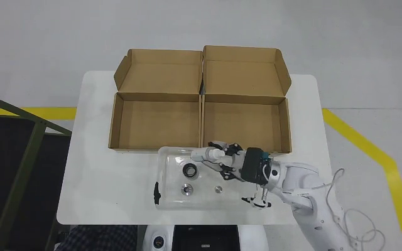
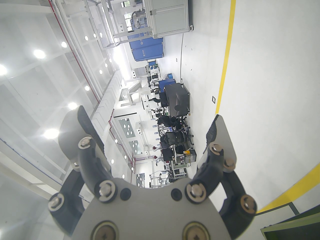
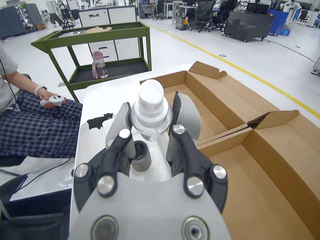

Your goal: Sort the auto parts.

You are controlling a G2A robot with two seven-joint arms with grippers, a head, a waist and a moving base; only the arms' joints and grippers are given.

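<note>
Right gripper (image 3: pixel 151 100): jaws clamped on white-capped part (image 3: pixel 150 89), held over clear tray (image 1: pixel 162 164) on bench (image 1: pixel 107 176).
Left gripper (image 2: pixel 150 118): jaws spread apart, gripped nothing.
Clear tray: dark ring (image 1: pixel 190 170) and small metal parts (image 1: pixel 186 189) lay inside, near cardboard boxes (image 1: pixel 157 122).

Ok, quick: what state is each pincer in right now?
Left pincer: open, holding nothing.
Right pincer: closed on the white part.

From overhead we look down on the table (image 1: pixel 94 182), from close behind the right claw (image 3: pixel 151 106) at boxes (image 1: pixel 242 128) both views share, and past the left claw (image 2: pixel 149 116) into the hall (image 2: pixel 160 51).
</note>
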